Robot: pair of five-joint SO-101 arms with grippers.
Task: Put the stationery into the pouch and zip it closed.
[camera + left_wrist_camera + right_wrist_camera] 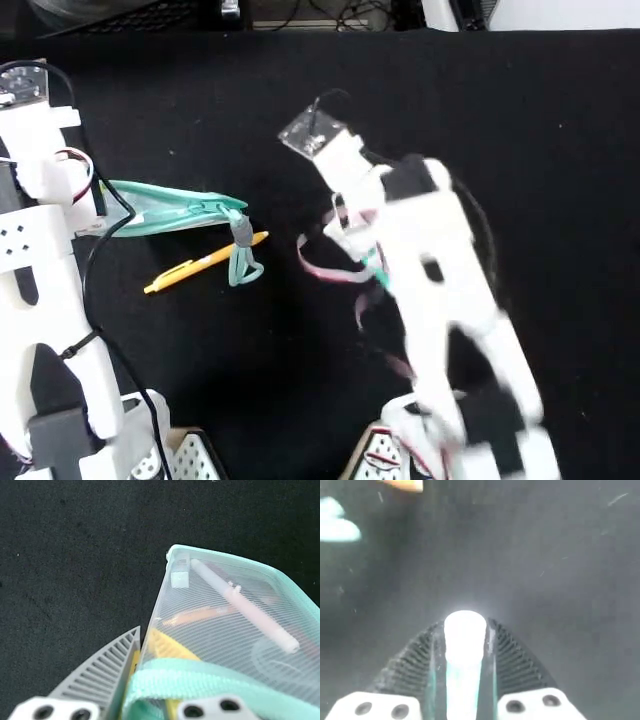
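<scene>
We see the teal mesh pouch point(165, 212) holding a pale pen point(245, 607); a yellow pen point(205, 262) lies just beside it, a white marker point(464, 640) well apart.

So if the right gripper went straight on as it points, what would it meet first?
Likely only the black cloth-covered table; the right gripper, shut on a white cylindrical pen, faces bare cloth.

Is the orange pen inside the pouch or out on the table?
Out: the orange pen lies on the black table, just beside the pouch.
</scene>
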